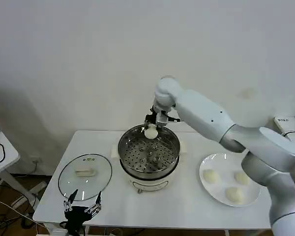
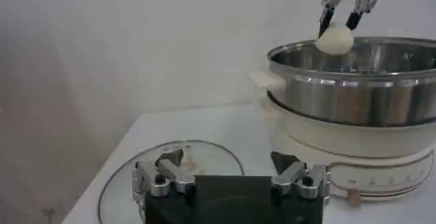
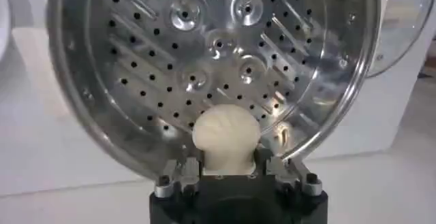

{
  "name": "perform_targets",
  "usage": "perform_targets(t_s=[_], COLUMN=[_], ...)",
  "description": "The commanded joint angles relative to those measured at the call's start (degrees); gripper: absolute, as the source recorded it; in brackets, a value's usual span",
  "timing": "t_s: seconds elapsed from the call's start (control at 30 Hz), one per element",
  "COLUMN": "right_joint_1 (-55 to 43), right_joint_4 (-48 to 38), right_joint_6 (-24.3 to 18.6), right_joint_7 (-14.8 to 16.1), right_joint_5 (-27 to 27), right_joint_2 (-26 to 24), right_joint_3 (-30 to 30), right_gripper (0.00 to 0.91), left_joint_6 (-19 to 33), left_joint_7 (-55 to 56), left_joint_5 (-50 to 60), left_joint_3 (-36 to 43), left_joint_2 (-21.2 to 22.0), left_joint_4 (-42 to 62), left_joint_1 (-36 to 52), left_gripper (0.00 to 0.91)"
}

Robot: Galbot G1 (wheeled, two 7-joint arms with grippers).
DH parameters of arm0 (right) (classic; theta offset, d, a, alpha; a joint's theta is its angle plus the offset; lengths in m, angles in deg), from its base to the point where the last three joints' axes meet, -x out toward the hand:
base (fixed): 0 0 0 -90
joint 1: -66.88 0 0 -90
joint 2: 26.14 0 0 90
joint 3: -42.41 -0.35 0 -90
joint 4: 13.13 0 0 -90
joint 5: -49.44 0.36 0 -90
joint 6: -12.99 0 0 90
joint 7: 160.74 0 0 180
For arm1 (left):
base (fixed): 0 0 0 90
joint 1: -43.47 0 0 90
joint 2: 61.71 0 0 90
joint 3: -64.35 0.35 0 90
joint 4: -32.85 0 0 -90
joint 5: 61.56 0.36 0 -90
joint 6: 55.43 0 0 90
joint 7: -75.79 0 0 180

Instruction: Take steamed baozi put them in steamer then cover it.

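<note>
Right gripper (image 1: 151,129) over far rim of steamer (image 1: 148,152), jaws clamped on one baozi (image 1: 151,131), bun hanging above tray, not down yet. Steamer tray bare, just holes. Plate (image 1: 229,178) at right has three buns. Cover (image 1: 85,175) flat on table (image 1: 187,201), left of steamer. Left gripper (image 1: 81,202) parked near front edge by cover, jaws spread wide, holding nothing.

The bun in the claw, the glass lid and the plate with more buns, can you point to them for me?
Steamed baozi (image 1: 151,132): head view, middle of the bun held over the steamer's far rim.
Cover (image 1: 85,176): head view, the glass beside its handle.
Plate (image 1: 205,163): head view, bare left rim.
</note>
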Motion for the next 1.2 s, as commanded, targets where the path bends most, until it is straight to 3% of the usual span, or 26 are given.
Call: perform_targets(t_s=[0.03, 0.33, 0.43, 0.5, 0.53, 0.57, 0.77, 0.9, 1.2], right_joint_1=[1.90, 3.10, 3.50, 3.51, 3.49, 3.49, 3.68, 3.19, -0.21], right_joint_4=[-3.01, -5.82, -6.31, -6.37, -6.39, -6.54, -7.32, -6.18, 6.59], right_joint_6=[-0.38, 0.52, 0.55, 0.76, 0.93, 1.13, 1.70, 2.50, 10.06], right_joint_7=[-0.91, -2.93, -3.78, -4.45, -4.61, -4.86, -6.90, -6.28, -0.92], right_joint_5=[-2.34, -4.56, -5.93, -6.06, -6.21, -6.45, -6.57, -5.83, 7.57], right_joint_2=[1.97, 3.35, 3.65, 3.69, 3.70, 3.77, 3.67, 2.89, -4.24], right_joint_3=[-1.20, -1.86, -2.26, -2.20, -2.17, -2.26, -2.28, -2.24, 1.02], right_gripper=[0.504, 0.504, 0.635, 0.665, 0.736, 0.907, 0.907, 0.907, 0.907], left_joint_6=[-0.11, -0.08, -0.09, -0.09, -0.08, -0.05, -0.11, -0.17, -0.13], left_joint_7=[-0.14, -0.18, -0.18, -0.19, -0.19, -0.22, -0.26, -0.35, -0.39], left_joint_5=[-0.06, 0.14, 0.15, 0.35, 0.47, 0.49, 0.49, 0.45, 0.57], left_joint_3=[0.10, 0.10, 0.20, 0.27, 0.35, 0.42, 0.42, 0.40, 0.99], left_joint_2=[0.10, -0.06, -0.07, -0.09, -0.10, -0.11, -0.11, -0.10, 0.13], left_joint_4=[-0.16, -0.16, 0.04, 0.17, 0.24, 0.35, 0.45, 0.37, 0.13], left_joint_1=[-0.34, -0.59, -0.36, -0.27, -0.24, -0.23, -0.06, -0.04, -0.36], left_gripper=[0.907, 0.907, 0.907, 0.907, 0.907, 0.907, 0.907, 0.907, 0.907])
